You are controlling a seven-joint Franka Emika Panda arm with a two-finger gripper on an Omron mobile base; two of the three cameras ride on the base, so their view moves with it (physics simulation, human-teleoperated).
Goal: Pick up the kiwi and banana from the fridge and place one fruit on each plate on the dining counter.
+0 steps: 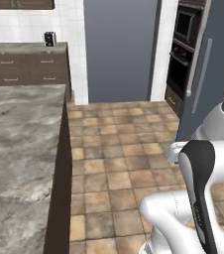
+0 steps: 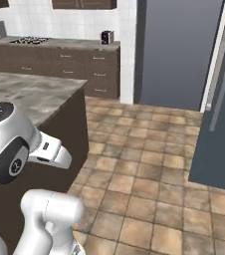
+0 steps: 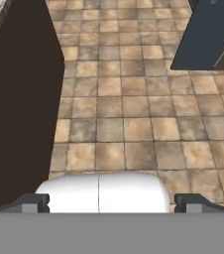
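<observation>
Blue-grey and shut, the fridge point(image 2: 219, 107) stands at the right of our base views, its grey bar handle point(image 2: 223, 88) upright on the door; in the left base view the same door point(image 1: 210, 64) sits beside the black wall oven point(image 1: 183, 49). We see no kiwi and no banana, so we judge both lie behind that closed door. The dining counter point(image 1: 20, 149) runs along our left, marbled stone over a dark side panel, and on the stretch we can see there are no plates.

We expect the door to be heavy and stiff against its seal, so we would take the handle across its bar, near mid-height, and pull steadily. The banana we judge light, fairly firm and easy to bruise, best gripped across the middle of its curve. The kiwi we judge small, light and apt to roll, so it wants a centred grip across its widest part with gentle pressure.

Our gripper point(image 3: 111, 201) looks down on the brown tiled floor point(image 3: 134, 114) in the hand view. Its two dark fingertips point(image 3: 32, 202) stand wide apart at either side, with nothing between them and nothing touching them
</observation>
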